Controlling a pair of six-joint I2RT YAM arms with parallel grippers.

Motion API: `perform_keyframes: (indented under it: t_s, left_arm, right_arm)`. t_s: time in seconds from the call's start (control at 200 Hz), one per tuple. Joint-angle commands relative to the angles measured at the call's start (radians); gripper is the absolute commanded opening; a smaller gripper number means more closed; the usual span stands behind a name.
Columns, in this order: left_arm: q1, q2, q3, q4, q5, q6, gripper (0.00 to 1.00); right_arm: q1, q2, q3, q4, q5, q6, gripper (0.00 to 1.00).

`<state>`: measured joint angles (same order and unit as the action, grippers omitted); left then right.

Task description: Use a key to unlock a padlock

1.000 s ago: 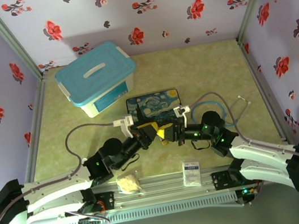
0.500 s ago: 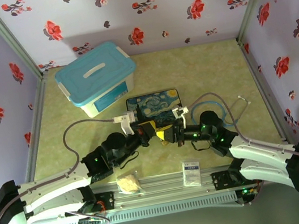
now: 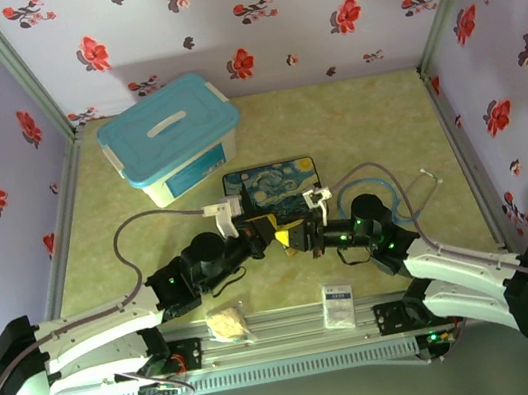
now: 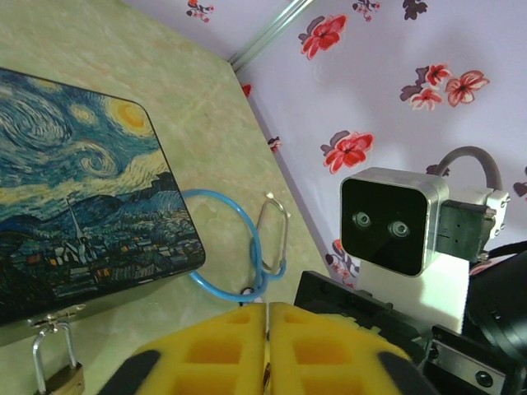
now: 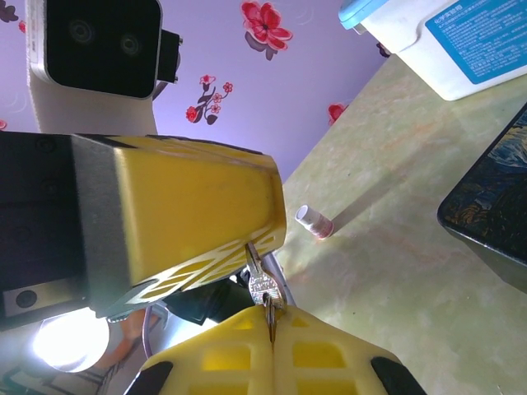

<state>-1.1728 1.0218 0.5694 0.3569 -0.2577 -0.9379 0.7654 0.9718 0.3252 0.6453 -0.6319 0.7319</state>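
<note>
Right gripper clenches the tiny silver-coloured key, left gripper pinching its other end. Your arms meet fingertip to fingertip just before the painted starry tin's near edge, where the small brass padlock sits.

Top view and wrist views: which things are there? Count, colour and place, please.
box: 1, white, blue lid, far left
tin: 1, painted blue-yellow, centre
padlock: 1, brass, on tin's hasp
key: 1, metal, between both grippers
stethoscope: 1, blue, right of tin
tube: 1, white-pink, on table
packet: 1, white, near edge
bag: 1, pale, near edge
left gripper: 1, yellow, shut on key
right gripper: 1, yellow, shut on key
</note>
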Motion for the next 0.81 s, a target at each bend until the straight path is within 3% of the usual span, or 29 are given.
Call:
perform_keyframes:
  t_s: [0.0, 0.095, 0.13, 0.16, 0.245, 0.355, 0.485, 0.585, 0.8]
  left_arm:
    - [0.008, 0.008, -0.006, 0.012, 0.011, -0.004, 0.00]
    - [0.009, 0.003, -0.013, 0.020, 0.010, -0.006, 0.00]
    - [0.009, 0.001, -0.014, 0.019, 0.010, -0.005, 0.00]
    - [0.010, -0.002, -0.014, 0.018, 0.010, -0.003, 0.00]
    - [0.011, -0.013, -0.022, 0.023, 0.004, -0.006, 0.00]
    - [0.022, -0.039, -0.050, 0.073, 0.003, -0.021, 0.00]
    - [0.024, -0.064, -0.071, 0.129, 0.006, -0.028, 0.00]
    - [0.024, -0.073, -0.084, 0.171, 0.019, -0.044, 0.00]
    - [0.024, -0.091, -0.090, 0.196, 0.031, -0.070, 0.00]
  right_arm:
    - [-0.003, 0.002, 0.029, 0.020, 0.004, -0.022, 0.00]
    - [-0.003, 0.000, 0.028, 0.015, 0.009, -0.025, 0.01]
    - [-0.003, 0.001, 0.027, 0.012, 0.013, -0.024, 0.07]
    - [-0.003, -0.002, 0.026, 0.008, 0.019, -0.022, 0.20]
    - [-0.005, -0.020, 0.012, 0.030, 0.048, 0.001, 0.69]
    - [-0.008, -0.034, -0.017, 0.141, 0.048, 0.054, 0.98]
    - [-0.009, 0.001, 0.002, 0.189, 0.008, 0.072, 0.99]
    - [-0.008, 0.044, 0.009, 0.252, -0.030, 0.091, 0.93]
    - [-0.008, 0.134, 0.011, 0.418, -0.094, 0.156, 0.61]
